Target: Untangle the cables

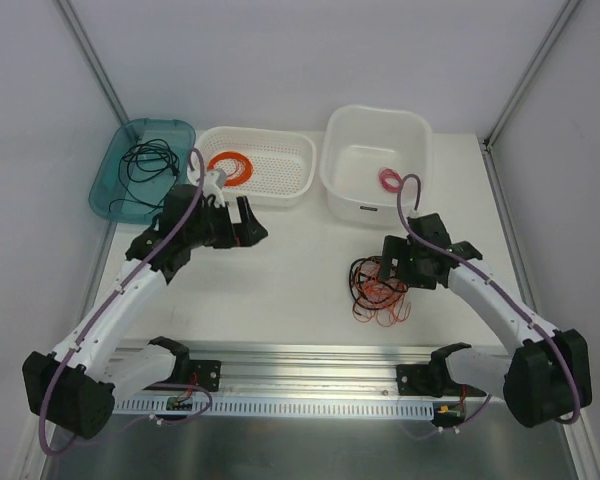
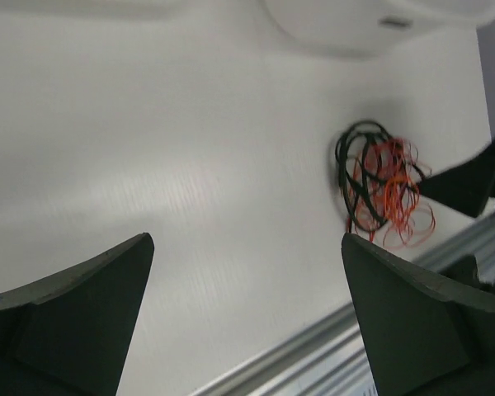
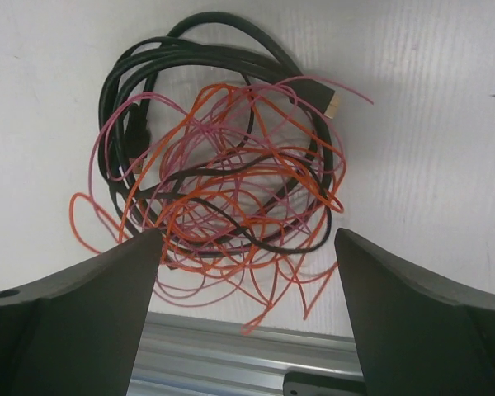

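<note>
A loose tangle of thin cables (image 1: 378,290), black, orange-red and pink in messy overlapping loops, lies on the white table (image 1: 280,300) right of centre, near the aluminium rail (image 1: 310,355) along the front edge. The right gripper (image 1: 385,270) hangs directly over the tangle's rear edge. In the right wrist view its two dark fingers (image 3: 91,313) stand spread wide, with the loops lying on the table between and beyond them and nothing pinched; whether the fingertips touch any wire cannot be told. A black plug with a gold-coloured tip (image 3: 326,97) shows at the tangle's upper right in that view, where a thicker black cable rings the finer coloured wires. The left gripper (image 1: 252,225) is well apart from the tangle, above the bare table just in front of a white perforated basket (image 1: 290,180) that holds a neat orange coil (image 1: 230,165). Its fingers (image 2: 82,313) are also spread, with only table surface between them. Along the back of the table, a teal tray (image 1: 108,190) at the left holds a loose black cable (image 1: 145,160), and a white tub (image 1: 355,195) at the right holds a small pink coil (image 1: 390,180).
</note>
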Robot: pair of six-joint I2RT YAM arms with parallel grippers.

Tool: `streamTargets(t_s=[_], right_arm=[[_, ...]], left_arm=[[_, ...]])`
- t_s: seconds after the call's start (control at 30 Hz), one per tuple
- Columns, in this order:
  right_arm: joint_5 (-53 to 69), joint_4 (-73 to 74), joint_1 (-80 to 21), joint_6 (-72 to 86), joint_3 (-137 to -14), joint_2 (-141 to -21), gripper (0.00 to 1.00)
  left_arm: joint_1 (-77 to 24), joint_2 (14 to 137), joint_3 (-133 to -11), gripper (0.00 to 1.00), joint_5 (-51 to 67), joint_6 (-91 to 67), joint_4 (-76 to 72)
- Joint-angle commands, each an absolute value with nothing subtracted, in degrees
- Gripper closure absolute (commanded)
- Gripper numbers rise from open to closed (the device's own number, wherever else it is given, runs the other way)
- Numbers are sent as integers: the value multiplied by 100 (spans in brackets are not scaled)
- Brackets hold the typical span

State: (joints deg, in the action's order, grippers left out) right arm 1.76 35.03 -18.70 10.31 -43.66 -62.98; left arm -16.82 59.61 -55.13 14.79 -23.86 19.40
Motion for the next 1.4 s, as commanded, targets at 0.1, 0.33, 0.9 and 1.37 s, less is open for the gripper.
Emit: streamTargets(t_s=[0.1,0.33,0.9,1.37], right_arm=[[404,2576,-2766,1397,-4455,-7469,12],[571,2320,-3989,1916,-5009,-8182,16],[-747,3147,-4122,1863,-4905,-6364,14],[-1108,3041,-4105,2188,-4456,-5836,8]], left_arm=[[-3048,5563,-4659,1,1135,-3198,1986],[-4016,5800,-4386,1,572,-3629,1925],[-4798,7698,-4588,23,440,-4718,669],[-5291,8815,-5071,59,273,-5089,396]])
